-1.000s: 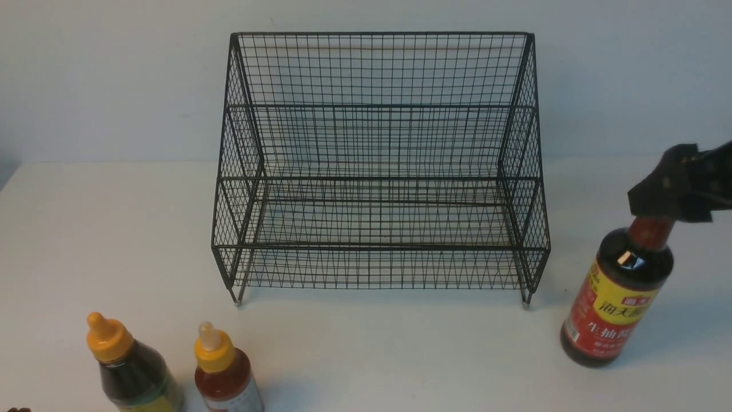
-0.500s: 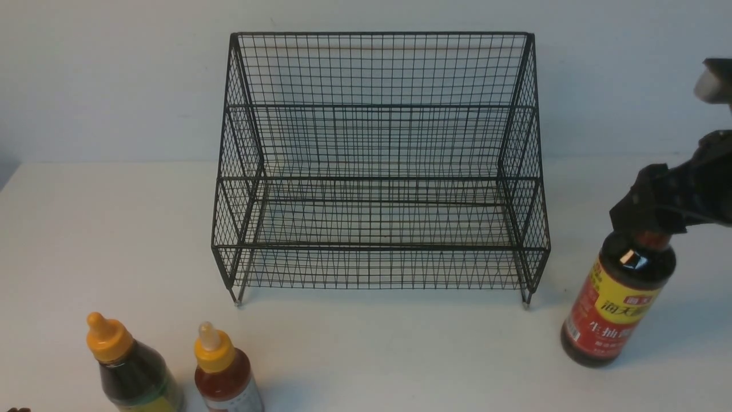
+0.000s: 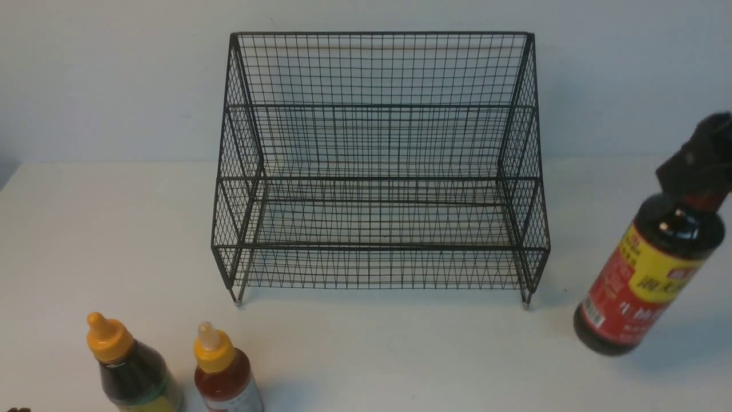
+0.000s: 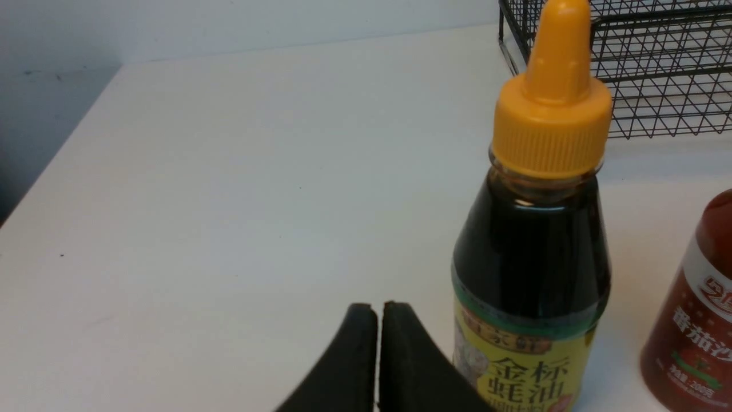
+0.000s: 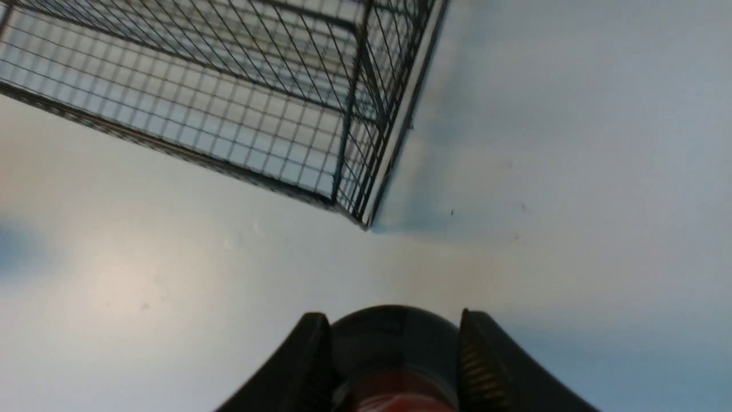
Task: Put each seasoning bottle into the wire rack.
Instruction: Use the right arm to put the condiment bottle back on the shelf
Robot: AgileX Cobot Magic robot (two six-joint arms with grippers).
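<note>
right pincer point(image 3: 695, 171) clamped on neck of tilted soy bottle point(image 3: 646, 280), right of wire rack point(image 3: 377, 171), left pincer point(image 4: 377, 320) closed on nothing, near dark squeeze bottle point(image 3: 134, 377), red squeeze bottle point(image 3: 226, 380) beside it, on worktop point(image 3: 400, 355) front-left

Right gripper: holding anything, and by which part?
Right gripper grips the soy bottle by its red-brown capped neck, above the shoulder; the bottle is tilted. Left gripper is shut, holding nothing.
</note>
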